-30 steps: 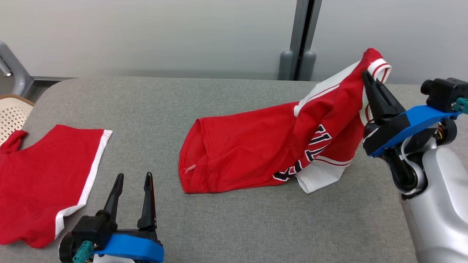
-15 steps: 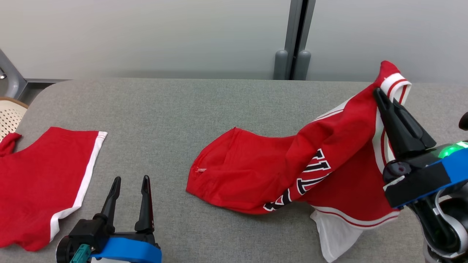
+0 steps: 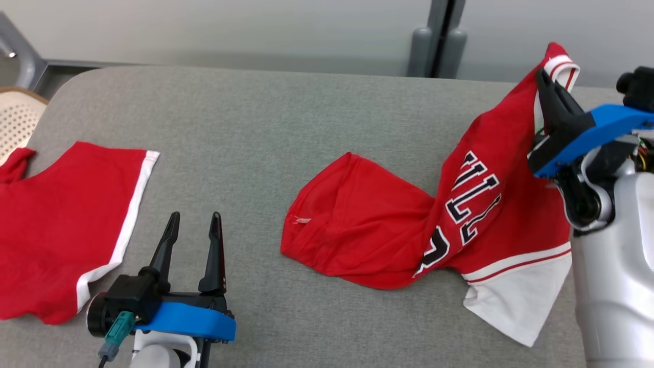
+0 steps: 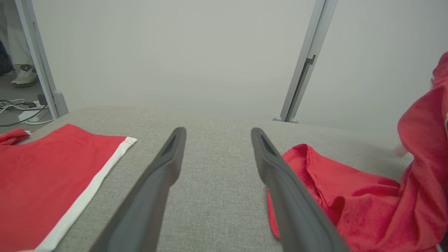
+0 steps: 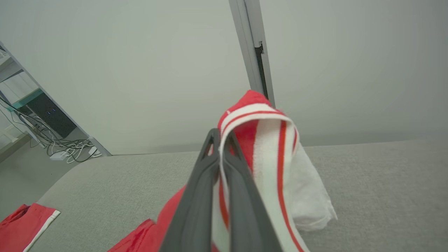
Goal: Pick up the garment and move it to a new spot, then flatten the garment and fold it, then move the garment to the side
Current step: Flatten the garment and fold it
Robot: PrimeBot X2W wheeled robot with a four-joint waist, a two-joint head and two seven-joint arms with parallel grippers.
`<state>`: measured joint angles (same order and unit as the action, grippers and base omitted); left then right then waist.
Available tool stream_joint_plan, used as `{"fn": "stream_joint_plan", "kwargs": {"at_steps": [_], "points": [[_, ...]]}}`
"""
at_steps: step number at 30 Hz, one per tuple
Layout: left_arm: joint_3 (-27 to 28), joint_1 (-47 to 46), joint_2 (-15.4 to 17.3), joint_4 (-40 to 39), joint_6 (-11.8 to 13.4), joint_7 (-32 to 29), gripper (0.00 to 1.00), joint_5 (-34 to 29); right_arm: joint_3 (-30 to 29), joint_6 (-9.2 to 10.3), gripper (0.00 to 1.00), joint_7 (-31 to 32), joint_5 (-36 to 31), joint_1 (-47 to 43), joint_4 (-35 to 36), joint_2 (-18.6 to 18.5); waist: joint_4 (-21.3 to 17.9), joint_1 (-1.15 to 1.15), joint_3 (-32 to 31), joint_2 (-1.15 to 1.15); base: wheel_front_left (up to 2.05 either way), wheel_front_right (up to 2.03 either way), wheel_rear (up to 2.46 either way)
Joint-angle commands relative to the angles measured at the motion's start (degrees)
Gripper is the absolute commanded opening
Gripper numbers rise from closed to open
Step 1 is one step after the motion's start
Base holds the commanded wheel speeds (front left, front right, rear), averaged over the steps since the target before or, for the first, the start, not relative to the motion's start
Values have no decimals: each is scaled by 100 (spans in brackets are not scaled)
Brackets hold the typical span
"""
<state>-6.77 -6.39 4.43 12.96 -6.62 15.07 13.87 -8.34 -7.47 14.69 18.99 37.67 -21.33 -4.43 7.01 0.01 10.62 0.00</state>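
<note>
The garment (image 3: 388, 225) is a red jersey with black-and-white lettering and white side panels. Its hem end lies crumpled on the grey table (image 3: 265, 117), and its striped trim end is lifted at the right. My right gripper (image 3: 542, 76) is shut on that striped trim; the right wrist view shows the fingertips (image 5: 218, 134) pinching the fabric (image 5: 266, 140), which folds over them. My left gripper (image 3: 195, 217) hovers open and holding nothing at the table's near left, and its wrist view (image 4: 217, 131) shows the jersey (image 4: 350, 196) to its right.
A second red garment with a white edge stripe (image 3: 56, 225) lies flat at the table's left. A cream perforated chair (image 3: 18, 115) stands beyond the left edge. A grey partition post (image 3: 439, 41) rises behind the table. A person's shoe (image 4: 24, 75) and floor cables show far left.
The right gripper has pulled the jersey rightward; its hem slid right across the table and the white panel now lies spread at the front right. The head camera has shifted. The left gripper stays open.
</note>
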Motion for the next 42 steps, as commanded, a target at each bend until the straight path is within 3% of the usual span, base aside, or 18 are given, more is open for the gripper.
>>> {"fn": "stream_joint_plan", "kwargs": {"at_steps": [1, 10, 11, 12, 18, 23, 27, 32, 37, 42], "points": [[-42, -121, -9, 15, -44, 15, 100, -12, 21, -5, 0, -275, -116, 349, -432, -90, 201, -1, 169, 0, 0, 0, 0], [-124, -216, -56, 60, -50, 15, 100, 7, 67, -4, 0, -1236, -258, 1324, -2147, -173, 524, -1, 378, 0, 0, 0, 0], [-124, -221, -59, 59, -53, 15, 100, 5, 71, -4, 83, -1276, -250, 1407, -2339, -155, 537, -1, 388, 0, 0, 0, 0], [-120, -223, -60, 60, -55, 15, 100, 4, 86, -5, 100, -1334, -247, 1495, -2489, -147, 546, -1, 393, 0, 0, 0, 0], [-14, -153, -71, 80, -51, 15, 100, -25, 474, -4, 100, -1297, -165, 1526, -3168, -179, 440, -1, 276, 0, 0, 0, 0], [108, -12, -50, 97, -38, 15, 100, -45, 918, -4, 100, -1238, -7, 1069, -3111, -283, 207, -1, 17, 0, 0, 0, 0], [223, 147, -31, 122, 8, 15, 100, -51, 1321, -4, 100, -1699, -105, 424, -2467, -490, -18, -1, -226, 0, 0, 0, 0], [369, 401, -1, 98, 45, 15, 100, -12, 1293, -4, 100, -2284, -605, -597, -1418, -696, -306, -1, -494, 0, 0, 0, 0], [455, 661, 39, 88, 59, 15, 100, 2, 855, -4, 100, -2218, -1400, -1827, -134, -393, -576, -1, -723, 0, 0, 0, 0], [441, 758, 45, 117, 56, 15, 100, 2, 504, -4, 100, -1922, -1714, -2734, 817, -49, -641, -1, -819, 0, 0, 0, 0]]}}
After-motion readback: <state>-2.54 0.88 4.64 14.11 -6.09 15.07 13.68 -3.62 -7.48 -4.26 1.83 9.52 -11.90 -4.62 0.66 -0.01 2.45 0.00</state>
